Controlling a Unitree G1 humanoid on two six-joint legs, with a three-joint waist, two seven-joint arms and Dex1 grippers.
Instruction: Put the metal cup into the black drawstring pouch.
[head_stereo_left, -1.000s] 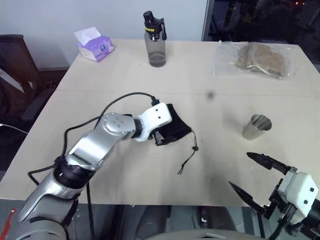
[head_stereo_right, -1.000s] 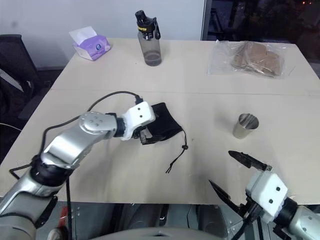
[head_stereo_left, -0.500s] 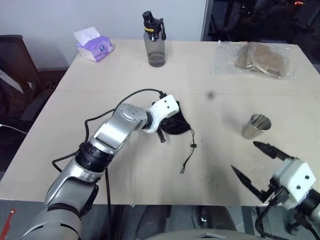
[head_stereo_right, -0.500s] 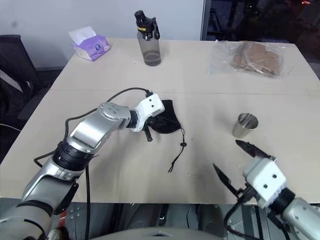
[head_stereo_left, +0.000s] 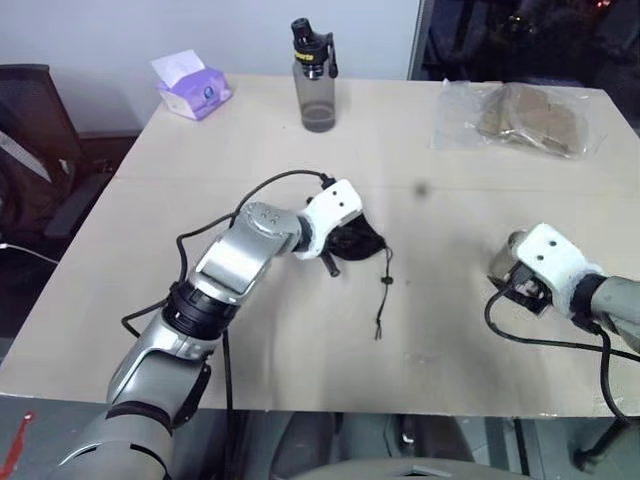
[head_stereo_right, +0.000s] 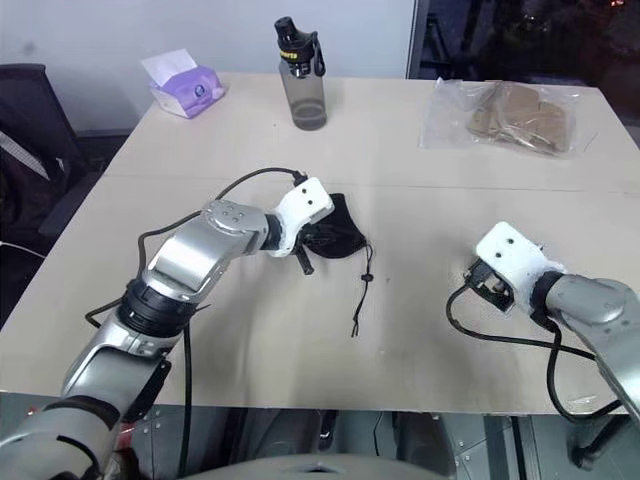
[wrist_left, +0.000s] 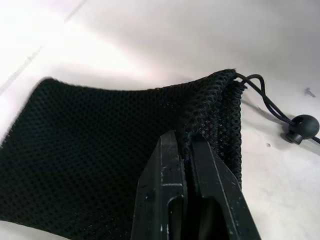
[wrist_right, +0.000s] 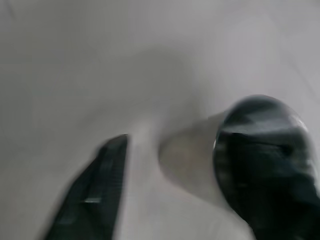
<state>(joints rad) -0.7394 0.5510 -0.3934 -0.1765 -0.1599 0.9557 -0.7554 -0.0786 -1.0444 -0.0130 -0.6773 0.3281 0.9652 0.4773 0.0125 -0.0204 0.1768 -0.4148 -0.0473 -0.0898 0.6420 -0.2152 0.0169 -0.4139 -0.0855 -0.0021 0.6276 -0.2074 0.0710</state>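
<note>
Beige table (head_stereo_left: 250, 390): left gripper (wrist_left: 191, 145) pinches the black drawstring pouch (head_stereo_left: 352, 243); right gripper (wrist_right: 165, 165), half-spread, straddles the metal cup (wrist_right: 200, 165), risking toppling it.

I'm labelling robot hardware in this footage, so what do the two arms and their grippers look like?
Both arms have silver-grey metal segments with black joints and end in a white block-shaped wrist housing. A loose black cable loops beside each. The left gripper has two slim, tapering black fingers; the right gripper has black fingers too.
</note>
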